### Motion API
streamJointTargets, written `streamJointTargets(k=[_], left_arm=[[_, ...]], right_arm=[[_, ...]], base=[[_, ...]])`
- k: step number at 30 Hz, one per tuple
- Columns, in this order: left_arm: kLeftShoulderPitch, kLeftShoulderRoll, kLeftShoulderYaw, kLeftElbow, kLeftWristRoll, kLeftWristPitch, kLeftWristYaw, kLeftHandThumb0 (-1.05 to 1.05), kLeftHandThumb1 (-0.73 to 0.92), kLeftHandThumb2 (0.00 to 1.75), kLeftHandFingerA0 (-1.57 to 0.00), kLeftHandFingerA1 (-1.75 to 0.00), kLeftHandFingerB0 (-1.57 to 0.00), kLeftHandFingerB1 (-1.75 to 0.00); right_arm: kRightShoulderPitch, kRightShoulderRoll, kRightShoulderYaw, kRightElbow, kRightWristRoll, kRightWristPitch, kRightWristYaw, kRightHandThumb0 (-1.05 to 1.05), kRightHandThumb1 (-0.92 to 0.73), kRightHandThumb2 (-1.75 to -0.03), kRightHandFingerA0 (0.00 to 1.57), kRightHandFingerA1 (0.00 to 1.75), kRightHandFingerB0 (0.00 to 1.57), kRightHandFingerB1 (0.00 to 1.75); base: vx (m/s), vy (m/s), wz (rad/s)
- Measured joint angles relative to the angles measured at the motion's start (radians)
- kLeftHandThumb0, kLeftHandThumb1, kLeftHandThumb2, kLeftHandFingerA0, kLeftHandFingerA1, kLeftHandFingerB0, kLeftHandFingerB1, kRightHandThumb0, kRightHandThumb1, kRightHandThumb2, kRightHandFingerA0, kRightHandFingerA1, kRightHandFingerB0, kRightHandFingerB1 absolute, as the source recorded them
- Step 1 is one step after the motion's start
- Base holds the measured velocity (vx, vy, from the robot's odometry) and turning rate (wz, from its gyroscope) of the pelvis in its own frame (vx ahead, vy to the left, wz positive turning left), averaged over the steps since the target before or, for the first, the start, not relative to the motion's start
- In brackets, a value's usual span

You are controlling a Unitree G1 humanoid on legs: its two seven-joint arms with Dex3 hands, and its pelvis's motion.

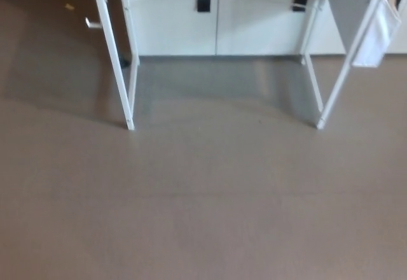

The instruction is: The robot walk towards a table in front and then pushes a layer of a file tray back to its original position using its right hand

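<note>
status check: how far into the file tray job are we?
Early. Nothing looks done: the approach is in hand, with only the white table legs and bare floor ahead. Tabletop and file tray are out of view, neither hand shows. Left: finish the walk, then the right-hand push.

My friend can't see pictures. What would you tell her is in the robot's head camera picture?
Bare brown floor fills most of the picture. At the top stand two white table legs, one on each side, with white cabinets behind them. No tabletop, file tray or robot hands are in view.
</note>
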Motion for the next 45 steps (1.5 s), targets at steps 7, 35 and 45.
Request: streamJointTargets(k=[7,35,45], left_arm=[[-0.010,-0.004,-0.006,-0.016,0.000,0.002,-0.001,-0.03,0.47,0.88,-0.41,-0.60,-0.21,-0.50],[-0.027,0.000,-0.018,-0.020,-0.001,0.009,0.002,-0.04,0.48,0.89,-0.41,-0.60,-0.21,-0.50],[-0.021,-0.001,-0.018,-0.004,-0.001,0.009,0.001,-0.04,0.48,0.88,-0.41,-0.60,-0.21,-0.50]], right_arm=[[-0.017,-0.011,0.001,-0.021,-0.011,0.012,-0.013,-0.16,-0.57,-0.56,0.67,0.48,0.52,0.43],[-0.029,-0.020,0.022,-0.011,-0.043,0.014,-0.037,-0.17,-0.55,-0.56,0.68,0.48,0.53,0.43],[-0.034,-0.023,0.027,0.003,-0.050,0.008,-0.044,-0.25,-0.49,-0.62,0.71,0.55,0.54,0.48]], base=[[0.52,-0.193,0.26],[0.40,0.013,0.03],[0.21,-0.066,-0.08]])
